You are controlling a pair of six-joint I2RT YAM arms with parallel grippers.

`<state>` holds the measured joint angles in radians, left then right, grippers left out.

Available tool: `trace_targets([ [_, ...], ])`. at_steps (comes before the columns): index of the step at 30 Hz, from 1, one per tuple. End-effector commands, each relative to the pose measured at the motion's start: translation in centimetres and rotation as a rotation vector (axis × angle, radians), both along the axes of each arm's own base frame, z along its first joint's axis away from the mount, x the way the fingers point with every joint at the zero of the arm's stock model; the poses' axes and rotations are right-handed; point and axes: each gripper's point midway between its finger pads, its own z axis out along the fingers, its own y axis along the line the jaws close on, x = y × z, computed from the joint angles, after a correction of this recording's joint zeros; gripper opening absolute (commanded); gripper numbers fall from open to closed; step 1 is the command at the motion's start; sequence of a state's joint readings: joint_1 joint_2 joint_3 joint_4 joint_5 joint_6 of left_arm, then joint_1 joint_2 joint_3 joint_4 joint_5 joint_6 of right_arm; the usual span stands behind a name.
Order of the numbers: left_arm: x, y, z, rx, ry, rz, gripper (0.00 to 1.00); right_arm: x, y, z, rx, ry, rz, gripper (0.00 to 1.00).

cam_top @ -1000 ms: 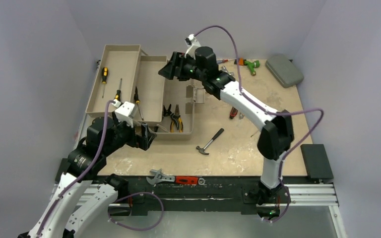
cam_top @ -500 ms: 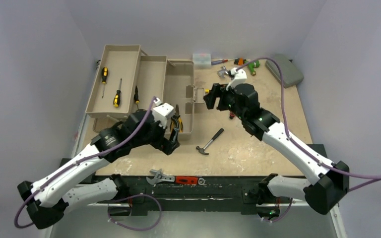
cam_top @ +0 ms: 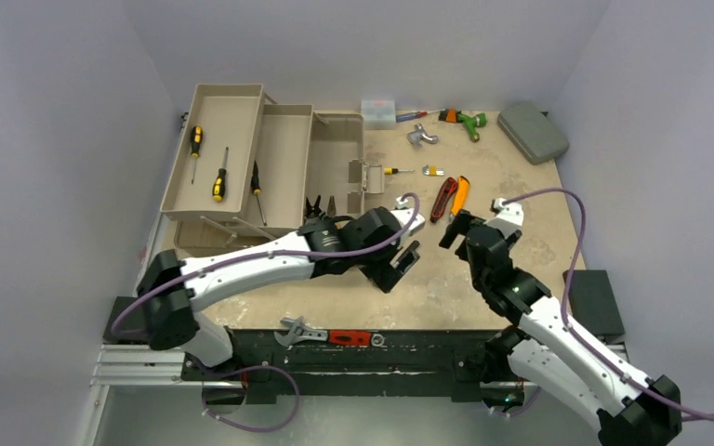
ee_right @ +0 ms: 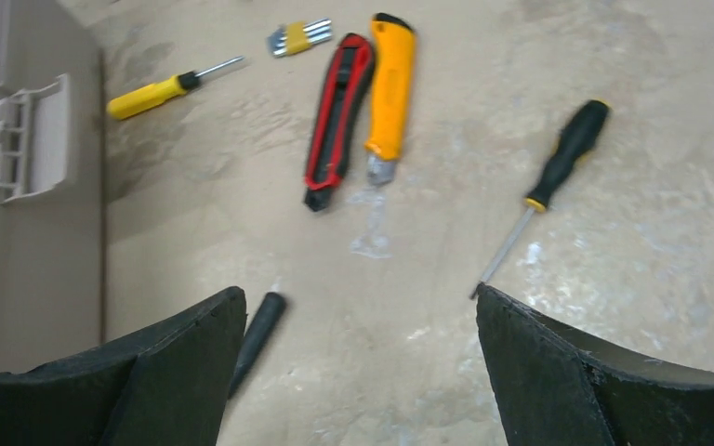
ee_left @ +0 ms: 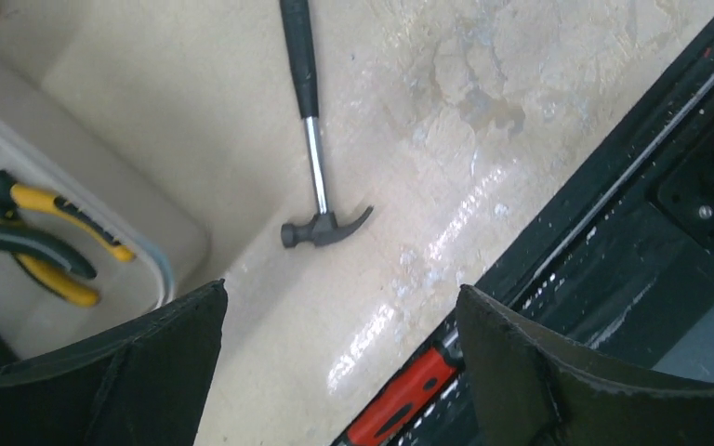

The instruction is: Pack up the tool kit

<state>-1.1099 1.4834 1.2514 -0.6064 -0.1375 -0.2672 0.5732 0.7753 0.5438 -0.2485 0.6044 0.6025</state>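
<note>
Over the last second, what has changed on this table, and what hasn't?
The left end effector swung right from the front of the toolbox and now hangs open over the hammer. The right end effector drew back from above the toolbox toward the near edge, open and empty. Nothing was visibly picked up or set down. The toolbox, hammer and loose tools stayed put.

1 hammer (ee_left: 314, 158), 2 utility knives (ee_right: 339, 111), 1 toolbox (cam_top: 284, 167)
</note>
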Motion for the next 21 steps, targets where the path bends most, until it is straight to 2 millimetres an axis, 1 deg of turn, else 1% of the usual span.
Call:
trace_targets([
  [1, 1.3, -3.9, -0.7, 0.023, -0.023, -0.040, 0.88, -1.3, -4.7, 0.2, 0.039, -0.112, -0.250, 0.92],
  [5, 2.0, -5.4, -3.4, 0.103, 0.009, -0.048, 0.84, -2.7, -6.3, -0.1, 0.097, -0.185, -0.311, 0.91],
  [11, 3.1, -6.6, -6.9, 0.181, 0.035, -0.037, 0.75, -3.7, -7.3, -0.3, 0.157, -0.269, -0.324, 0.93],
  [14, 3.4, -6.4, -9.1, 0.218, 0.075, -0.004, 0.72, -3.9, -7.4, -0.5, 0.171, -0.287, -0.326, 0.93],
  [17, 4.1, -5.3, -11.1, 0.237, 0.150, 0.055, 0.69, -3.9, -7.3, -0.7, 0.169, -0.286, -0.317, 0.93],
  [21, 4.5, -4.3, -13.0, 0.252, 0.199, 0.083, 0.67, -3.8, -7.3, -1.1, 0.156, -0.270, -0.317, 0.94],
])
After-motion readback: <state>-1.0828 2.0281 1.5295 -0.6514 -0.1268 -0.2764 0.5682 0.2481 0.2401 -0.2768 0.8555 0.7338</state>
